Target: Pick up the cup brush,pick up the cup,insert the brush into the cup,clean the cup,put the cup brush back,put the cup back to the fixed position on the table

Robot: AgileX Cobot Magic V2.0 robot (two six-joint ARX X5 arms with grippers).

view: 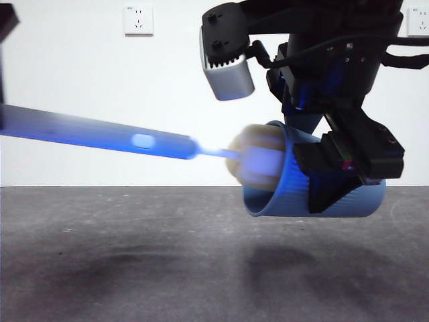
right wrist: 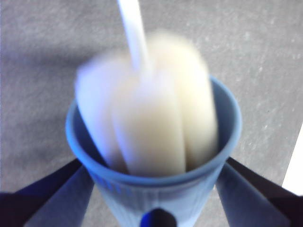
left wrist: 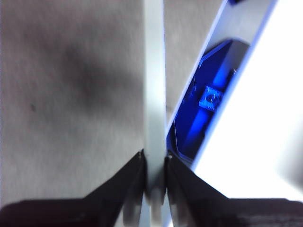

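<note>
The blue ribbed cup (view: 281,194) hangs on its side above the table (view: 134,268), its mouth facing left. My right gripper (view: 345,181) is shut on the cup (right wrist: 156,189) around its body. The cup brush (view: 141,142) comes in from the left, nearly level. Its cream sponge head (view: 258,161) sits in the cup's mouth and is blurred; in the right wrist view the sponge head (right wrist: 151,123) fills the opening. My left gripper (left wrist: 154,163) is shut on the brush's flat grey handle (left wrist: 154,94).
The dark grey table (left wrist: 57,94) lies below both arms. A white wall with a socket (view: 138,19) stands behind. The right arm's body (view: 322,60) fills the upper right of the front view.
</note>
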